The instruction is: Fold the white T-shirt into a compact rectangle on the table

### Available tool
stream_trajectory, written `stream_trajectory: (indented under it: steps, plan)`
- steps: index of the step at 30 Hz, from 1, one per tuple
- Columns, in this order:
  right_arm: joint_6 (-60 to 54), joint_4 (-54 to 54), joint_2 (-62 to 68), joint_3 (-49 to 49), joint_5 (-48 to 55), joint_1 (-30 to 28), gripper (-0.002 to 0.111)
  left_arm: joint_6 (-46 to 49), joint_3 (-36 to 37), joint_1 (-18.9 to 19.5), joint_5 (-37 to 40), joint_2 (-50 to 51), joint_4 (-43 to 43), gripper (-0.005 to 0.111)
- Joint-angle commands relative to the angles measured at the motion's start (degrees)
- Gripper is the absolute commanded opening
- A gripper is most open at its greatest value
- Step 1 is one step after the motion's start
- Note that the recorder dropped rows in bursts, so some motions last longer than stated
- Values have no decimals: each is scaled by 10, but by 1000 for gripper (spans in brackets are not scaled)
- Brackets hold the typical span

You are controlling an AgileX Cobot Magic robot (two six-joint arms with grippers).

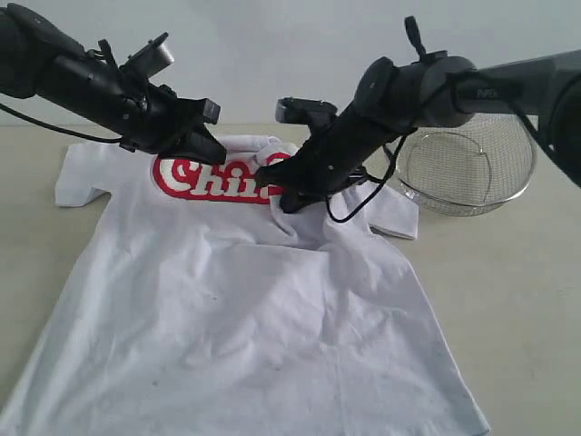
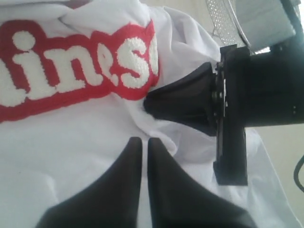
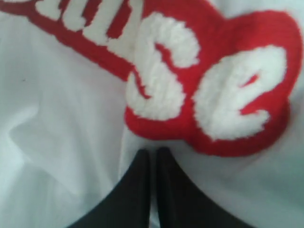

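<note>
The white short-sleeved cotton T-shirt (image 1: 245, 309) lies spread front-up on the pale beige surface (image 1: 508, 300), rucked beside its red-outlined lettering (image 1: 195, 177). There the left tool (image 1: 216, 148) and right tool (image 1: 265, 173) sit close together, both pinched narrow; whether either grips cloth I cannot tell. Pulling from here could knock them together or drag the ruck wider, and the round wire-mesh metal basket (image 1: 508, 173) crowds one sleeve, though bare surface flanks the shirt.

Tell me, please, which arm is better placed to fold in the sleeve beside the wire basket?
Right, probably. The right hand, shut, touches the white T-shirt at the end of the lettering, nearer that sleeve; the left hand sits over its start, farther across.
</note>
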Motion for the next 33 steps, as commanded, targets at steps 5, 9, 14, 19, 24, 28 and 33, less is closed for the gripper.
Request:
stream_trajectory:
  steps: [5, 9, 14, 19, 24, 28, 33]
  plan:
    - [-8, -3, 4, -4, 42, 24, 1, 4, -4, -3, 32, -3, 18, 5]
    - [-8, -3, 19, -4, 65, 27, 1, 4, -4, -3, 37, -3, 18, 5]
    - [-13, -4, 30, -4, 83, 36, 1, 4, -4, -3, 37, -3, 18, 5]
    - [-23, 5, 30, -4, 100, 50, 1, 4, -4, -3, 37, -3, 18, 5]
    - [-35, 14, 30, -4, 126, 66, 1, 4, -4, -3, 37, -3, 20, 5]
    - [-53, 21, 30, -4, 141, 84, 1, 4, -4, -2, 38, -3, 20, 5]
    - [-73, 42, 22, -4, 123, 85, 1, 4, -4, -2, 38, -3, 21, 5]
